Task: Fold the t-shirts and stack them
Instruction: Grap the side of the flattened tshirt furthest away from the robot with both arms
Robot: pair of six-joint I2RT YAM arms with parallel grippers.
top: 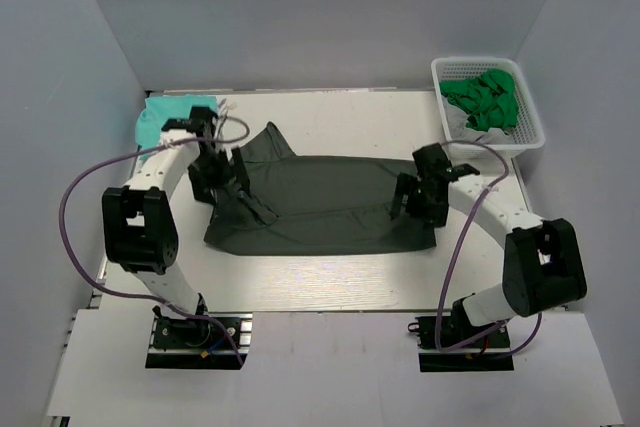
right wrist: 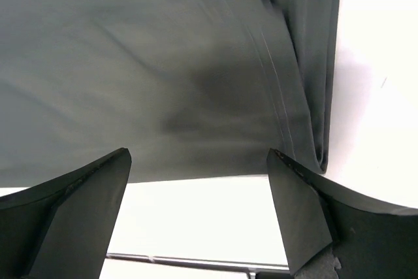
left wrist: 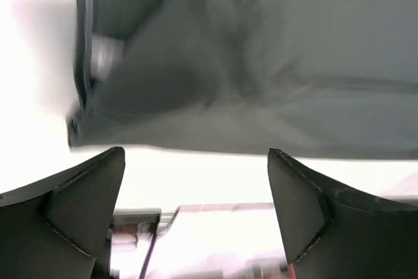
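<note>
Three shirts show clearly, along with one basket and two grippers. The dark grey-green shirt [top: 320,209] lies spread across the middle of the table [top: 330,282], mostly smooth, rumpled at its 9 o'clock end, with a sleeve poking out toward 11 o'clock. A mint shirt [top: 163,114] sits folded at 10 o'clock. A bright green shirt [top: 485,99] is piled in the white basket [top: 530,134] at 2 o'clock, over some pale cloth. The left gripper [left wrist: 196,158] at the shirt's 9 o'clock edge and the right gripper [right wrist: 199,156] at 3 o'clock are both spread wide, holding nothing.

The top view looks down from behind on the whole dark grey-green t-shirt [top: 320,207]; the wrist views look close over its left and right ends; all share that cloth.
</note>
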